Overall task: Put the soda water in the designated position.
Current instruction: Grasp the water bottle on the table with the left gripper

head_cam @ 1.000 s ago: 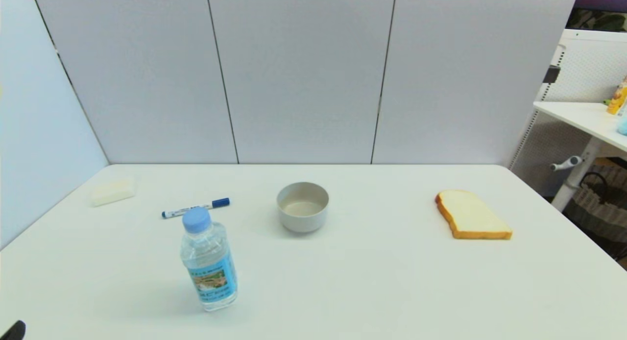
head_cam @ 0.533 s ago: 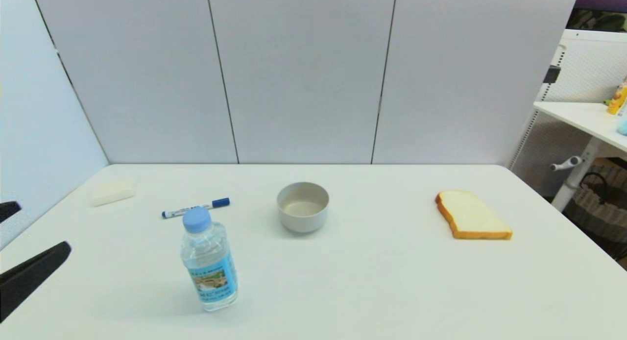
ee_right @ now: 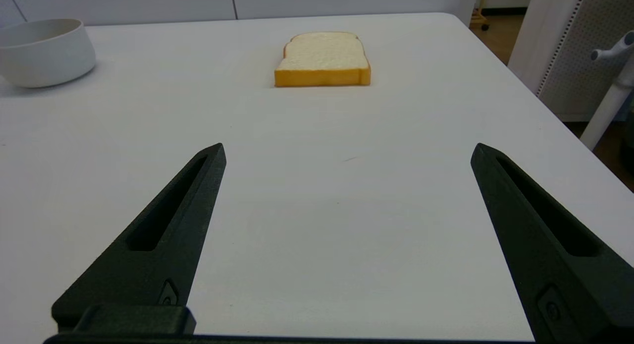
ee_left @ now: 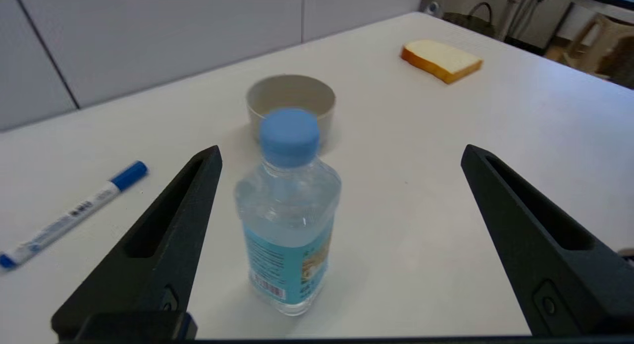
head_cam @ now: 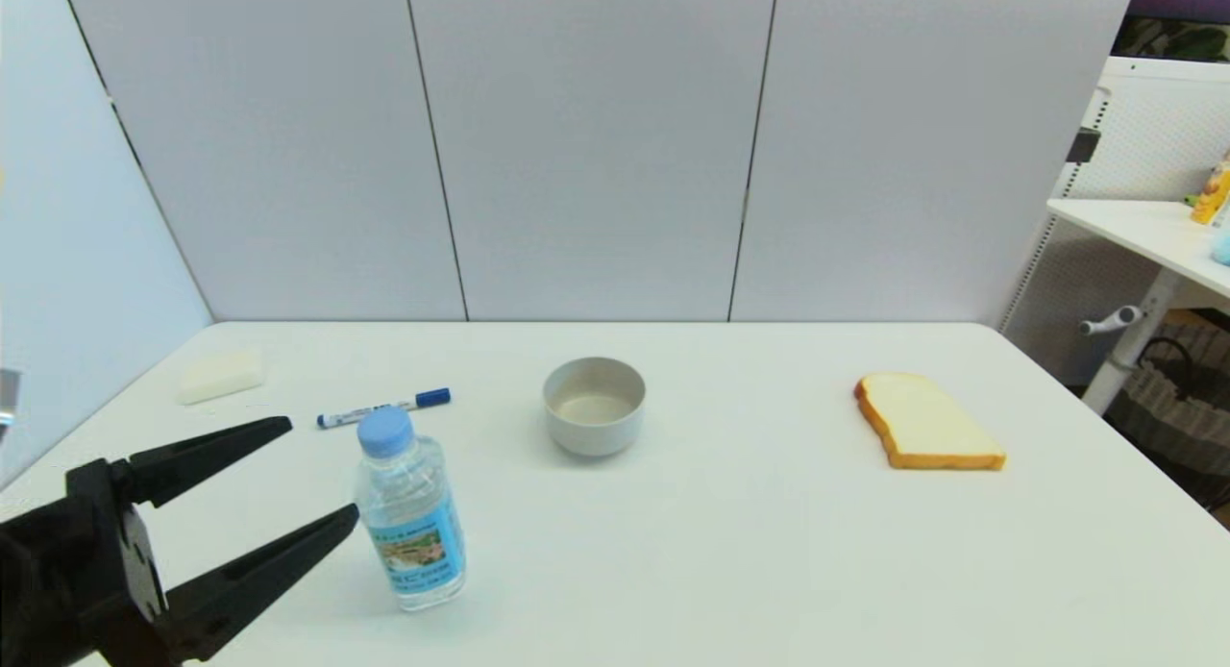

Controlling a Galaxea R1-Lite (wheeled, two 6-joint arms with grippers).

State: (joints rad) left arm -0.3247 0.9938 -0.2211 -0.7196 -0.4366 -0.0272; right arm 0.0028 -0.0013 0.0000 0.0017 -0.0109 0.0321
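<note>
The soda water (head_cam: 411, 513) is a small clear bottle with a light blue cap and a blue label, standing upright on the white table at the front left. My left gripper (head_cam: 322, 470) is open just to its left, fingertips short of the bottle and not touching it. In the left wrist view the soda water (ee_left: 287, 220) stands close to one finger of the wide-open left gripper (ee_left: 342, 152). No mark on the tabletop shows the designated position. My right gripper (ee_right: 347, 148) hangs open and empty low over bare table, outside the head view.
A grey bowl (head_cam: 593, 405) sits mid-table, behind and to the right of the bottle. A blue-capped marker pen (head_cam: 384, 408) lies just behind the bottle. A white block (head_cam: 220, 375) is at the far left, a bread slice (head_cam: 927, 422) at the right.
My left gripper has come in from the left edge of the head view toward the bottle, fingers open. The bottle and the other things have not moved.
</note>
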